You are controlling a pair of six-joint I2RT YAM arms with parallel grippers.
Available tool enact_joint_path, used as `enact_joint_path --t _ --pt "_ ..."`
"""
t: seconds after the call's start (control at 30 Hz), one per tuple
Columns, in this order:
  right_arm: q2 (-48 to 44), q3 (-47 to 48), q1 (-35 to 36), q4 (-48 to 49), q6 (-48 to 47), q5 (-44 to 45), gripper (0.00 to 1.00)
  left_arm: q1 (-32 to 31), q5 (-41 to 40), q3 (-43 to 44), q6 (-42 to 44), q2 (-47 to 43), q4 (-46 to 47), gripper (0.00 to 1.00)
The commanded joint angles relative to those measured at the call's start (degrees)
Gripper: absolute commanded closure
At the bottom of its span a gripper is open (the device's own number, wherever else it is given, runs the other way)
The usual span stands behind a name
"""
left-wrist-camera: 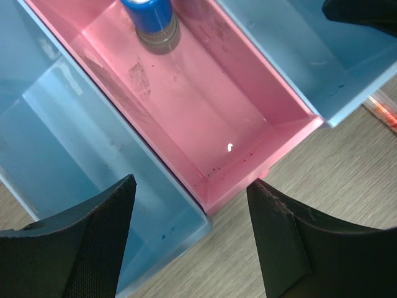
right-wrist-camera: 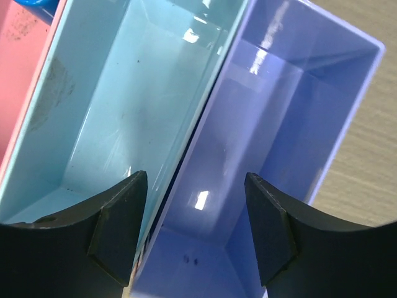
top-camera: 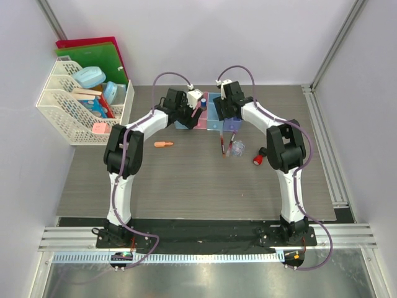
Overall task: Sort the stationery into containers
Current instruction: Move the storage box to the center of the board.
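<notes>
The row of four joined bins (top-camera: 214,121) stands at the table's back middle. My left gripper (left-wrist-camera: 191,183) is open and empty, over the near ends of the left light blue bin (left-wrist-camera: 62,136) and the pink bin (left-wrist-camera: 205,105). A blue piece (left-wrist-camera: 149,15) stands in the pink bin. My right gripper (right-wrist-camera: 195,176) is open and empty, over the wall between the second light blue bin (right-wrist-camera: 124,81) and the purple-blue bin (right-wrist-camera: 279,112); both look empty. An orange marker (top-camera: 163,144), two red pens (top-camera: 221,144), a clear lump (top-camera: 237,149) and a red piece (top-camera: 257,160) lie on the table. No green piece shows.
A white lattice rack (top-camera: 68,105) with boxes and red and green folders stands at the back left. Grey walls enclose the table on three sides. A metal rail (top-camera: 322,143) runs along the right edge.
</notes>
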Motion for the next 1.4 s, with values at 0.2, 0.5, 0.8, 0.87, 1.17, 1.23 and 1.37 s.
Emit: enact_joint_path --t 0.2,0.5,0.8,0.87,1.17,1.23,1.37 --pt "-8.9 -9.1 0.9 1.1 0.9 -1.8 0.31 -1.5 1.6 -5.5 0.1 -6.7 -0.5 0.28" --pt "-11.7 -13.1 2.3 1.9 0.5 -1.9 0.31 -3.2 3.2 -11.4 -1.4 -13.2 -1.8 0.29" --pt "-13.4 -14.5 4.5 2.1 -0.6 -1.2 0.31 -4.8 4.0 -14.8 -2.3 -15.6 -3.1 0.29" --pt "-13.4 -14.2 4.6 2.1 -1.1 -0.4 0.31 -4.9 3.5 -15.0 -2.3 -15.9 -3.1 0.30" --pt "-16.3 -12.4 3.8 2.5 -1.6 3.0 0.30 -4.7 3.5 -14.2 -2.5 -20.9 -1.3 0.29" --pt "-17.3 -12.3 3.6 2.5 -1.3 3.3 0.29 -4.7 4.4 -14.4 -3.0 -21.6 -1.8 0.29" --pt "-21.8 -14.2 1.7 2.4 0.4 4.3 0.27 -4.7 4.4 -16.9 -3.5 -24.4 -2.2 0.29"
